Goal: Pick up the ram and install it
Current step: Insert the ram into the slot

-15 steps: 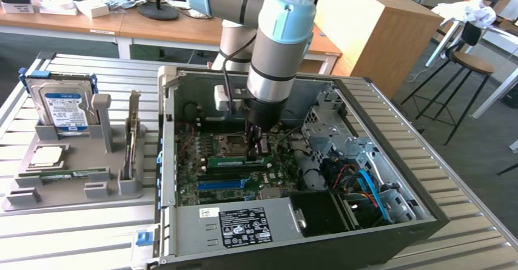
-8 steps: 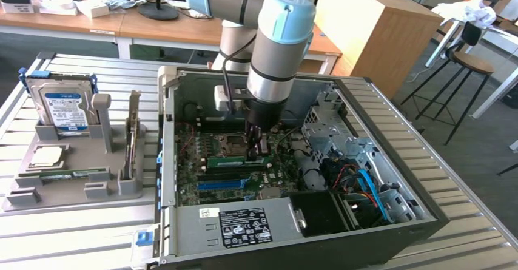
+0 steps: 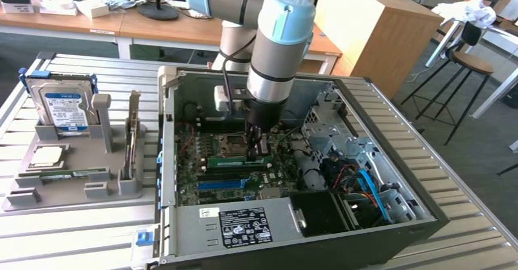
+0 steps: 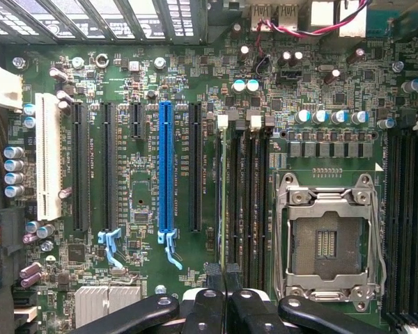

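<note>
The ram is a thin green stick standing on edge in a memory slot on the motherboard, beside the CPU socket. In the wrist view the ram shows edge-on as a thin pale line running between the black memory slots. My gripper reaches straight down into the open computer case. Its black fingers are shut on the ram's top edge, near one end of the stick. The gripper sits right over the slot.
A grey holder on the exterior view's left carries a hard drive, a card standing on edge and a chip. The blue slot and a white slot lie beside the memory slots. Case walls, cables and the power supply surround the board.
</note>
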Controlling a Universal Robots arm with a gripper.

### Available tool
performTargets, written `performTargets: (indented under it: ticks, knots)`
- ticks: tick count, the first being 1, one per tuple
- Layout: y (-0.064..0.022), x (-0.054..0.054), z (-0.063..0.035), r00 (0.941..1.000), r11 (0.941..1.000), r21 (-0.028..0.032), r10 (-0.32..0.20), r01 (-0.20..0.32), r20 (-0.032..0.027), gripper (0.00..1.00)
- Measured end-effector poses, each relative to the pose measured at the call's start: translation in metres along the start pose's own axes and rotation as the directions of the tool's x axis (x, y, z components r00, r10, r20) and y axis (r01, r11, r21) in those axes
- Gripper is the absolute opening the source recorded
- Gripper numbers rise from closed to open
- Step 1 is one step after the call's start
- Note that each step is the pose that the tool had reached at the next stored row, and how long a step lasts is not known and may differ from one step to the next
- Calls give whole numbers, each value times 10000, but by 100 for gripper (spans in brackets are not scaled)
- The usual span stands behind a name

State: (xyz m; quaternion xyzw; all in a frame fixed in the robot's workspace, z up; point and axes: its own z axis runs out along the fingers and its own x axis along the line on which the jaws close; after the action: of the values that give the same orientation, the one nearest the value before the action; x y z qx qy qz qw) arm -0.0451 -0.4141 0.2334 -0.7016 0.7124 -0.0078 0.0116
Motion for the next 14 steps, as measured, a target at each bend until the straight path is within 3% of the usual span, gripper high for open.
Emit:
performTargets:
  ticks: [14]
  knots:
    - [0, -5, 4, 10000, 10000, 1, -34, 34, 2, 11]
